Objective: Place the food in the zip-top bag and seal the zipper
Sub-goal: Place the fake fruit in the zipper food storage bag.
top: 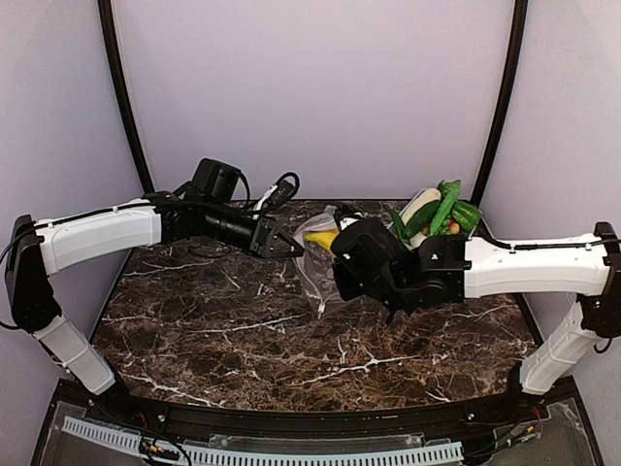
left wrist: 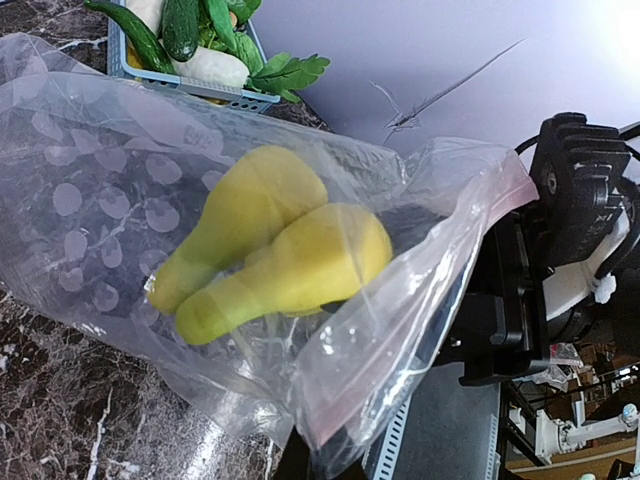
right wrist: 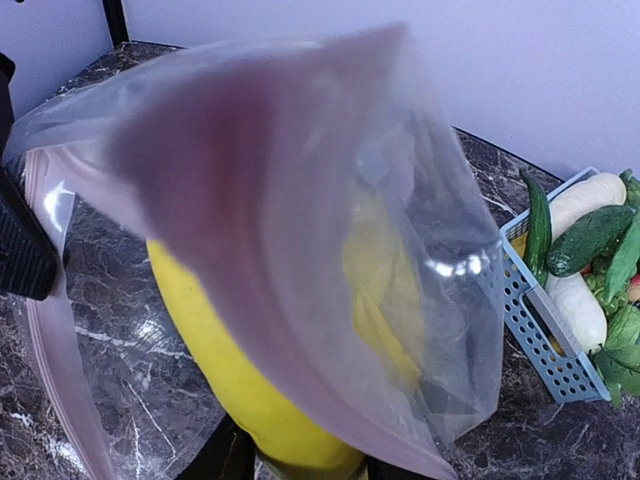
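The clear spotted zip-top bag (top: 316,267) hangs above the table between my two grippers. My left gripper (top: 292,246) is shut on the bag's mouth edge (left wrist: 300,450), right at the pink zipper (left wrist: 375,385). The yellow banana bunch (left wrist: 280,255) lies inside the bag. My right gripper (top: 345,243) reaches into the mouth and is shut on the banana bunch (right wrist: 230,380), whose stem end sits between the dark fingers (right wrist: 215,462). The bag's upper lip (right wrist: 300,200) drapes over that gripper. The rest of the food, green vegetables (top: 444,209) and a long white one (right wrist: 580,205), is in the basket.
The blue-grey slatted basket (top: 434,231) stands at the back right, just behind the right arm, close to the bag. Purple walls close in the back and sides. The dark marble table (top: 291,349) spreads out in front of both arms.
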Controlling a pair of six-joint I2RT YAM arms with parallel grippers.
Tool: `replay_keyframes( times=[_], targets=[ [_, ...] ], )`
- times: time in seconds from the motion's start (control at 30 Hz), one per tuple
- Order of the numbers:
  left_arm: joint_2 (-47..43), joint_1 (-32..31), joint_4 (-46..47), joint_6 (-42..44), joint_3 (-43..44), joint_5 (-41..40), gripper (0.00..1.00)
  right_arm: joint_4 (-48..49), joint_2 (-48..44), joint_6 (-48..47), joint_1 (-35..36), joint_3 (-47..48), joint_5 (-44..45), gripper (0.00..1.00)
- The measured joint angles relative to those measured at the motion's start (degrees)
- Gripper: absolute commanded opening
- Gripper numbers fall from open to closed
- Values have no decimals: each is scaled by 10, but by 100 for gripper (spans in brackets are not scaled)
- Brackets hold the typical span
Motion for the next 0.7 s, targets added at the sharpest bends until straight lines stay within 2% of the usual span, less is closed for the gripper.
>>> replay_keyframes(
  times=[0.3, 0.7],
  targets=[
    [0, 0, 0, 1, 0, -2, 1, -45, 25, 46, -6, 31, 3, 52],
    [0, 0, -2, 10, 0, -38, 1, -24, 5, 31, -6, 21, -36, 60]
  ],
)
